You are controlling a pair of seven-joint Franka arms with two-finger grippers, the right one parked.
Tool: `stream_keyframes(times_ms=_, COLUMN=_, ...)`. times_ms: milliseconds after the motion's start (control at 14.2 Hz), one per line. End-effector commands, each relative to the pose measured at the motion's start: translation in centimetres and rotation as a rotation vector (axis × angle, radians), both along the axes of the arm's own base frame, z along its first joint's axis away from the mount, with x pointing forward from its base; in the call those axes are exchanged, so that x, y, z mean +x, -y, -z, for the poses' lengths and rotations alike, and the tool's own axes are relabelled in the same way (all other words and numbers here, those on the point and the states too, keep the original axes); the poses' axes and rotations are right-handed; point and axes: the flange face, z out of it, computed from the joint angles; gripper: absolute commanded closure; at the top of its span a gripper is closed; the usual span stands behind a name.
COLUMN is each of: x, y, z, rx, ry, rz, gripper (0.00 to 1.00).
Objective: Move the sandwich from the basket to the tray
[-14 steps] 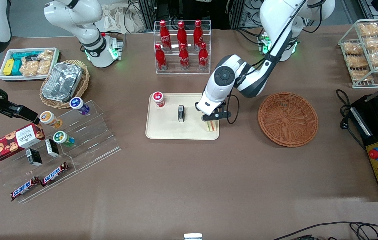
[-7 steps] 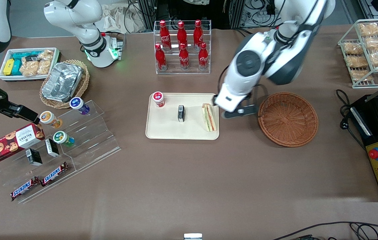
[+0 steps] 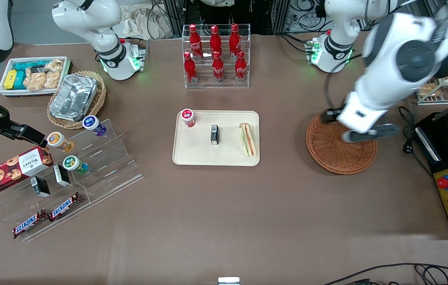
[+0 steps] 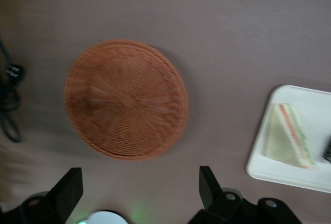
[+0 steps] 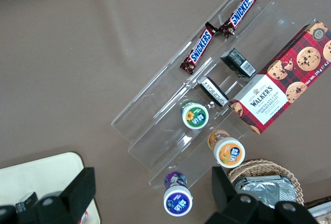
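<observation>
A robotics lab staged as a snack shop: at top centre a clear rack of cola bottles (image 3: 216, 55), at lower left acrylic display steps (image 3: 89, 166) with snacks, and cables along the frame's top edge.

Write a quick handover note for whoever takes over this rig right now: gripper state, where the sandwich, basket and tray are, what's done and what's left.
Left arm's gripper: open, holding nothing, raised above the round reddish-brown wicker basket.
Triangular wedge sandwich: lying on the flat cream rectangular tray, at its edge nearest the basket.
The basket holds nothing.
Done: sandwich placed and released.
Left: probably only parking the arm.
</observation>
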Motion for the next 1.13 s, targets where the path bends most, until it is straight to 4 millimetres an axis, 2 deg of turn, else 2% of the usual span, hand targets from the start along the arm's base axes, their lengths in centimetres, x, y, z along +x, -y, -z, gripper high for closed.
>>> stream_keyframes(times_ms=0, x=-0.2, y=-2.4, z=-1.7, rx=0.077, ry=0.007, rz=0.082, gripper=0.0)
stream_keyframes(times_ms=70, x=0.4, y=-3.7, z=-3.2, rx=0.068, ry=0.031, rz=0.098, gripper=0.0)
stream_keyframes(times_ms=282, x=1.0, y=-7.4, z=-4.1, rx=0.041, ry=0.03, rz=0.132, gripper=0.0)
stream_keyframes(times_ms=352, x=0.7, y=-9.1, z=-4.9, rx=0.024, ry=0.033, rz=0.134, gripper=0.0)
stream_keyframes(times_ms=423, x=0.2, y=-9.5, z=-6.0, rx=0.005, ry=0.045, rz=0.17, gripper=0.0)
stream_keyframes(times_ms=563, x=-0.6, y=-12.2, z=-7.2, rx=-0.02, ry=0.048, rz=0.17, gripper=0.0)
stream_keyframes(times_ms=775, x=-2.2, y=-12.8, z=-9.5, rx=-0.084, ry=0.075, rz=0.151, gripper=0.0)
stream_keyframes(times_ms=845, x=-2.5, y=-12.7, z=-9.6, rx=-0.097, ry=0.06, rz=0.149, gripper=0.0)
stream_keyframes(times_ms=986, x=-2.5, y=-12.1, z=-9.8, rx=-0.14, ry=0.059, rz=0.139, gripper=0.0)
stream_keyframes(times_ms=1056, x=-2.4, y=-11.7, z=-10.5, rx=-0.136, ry=0.073, rz=0.144, gripper=0.0)
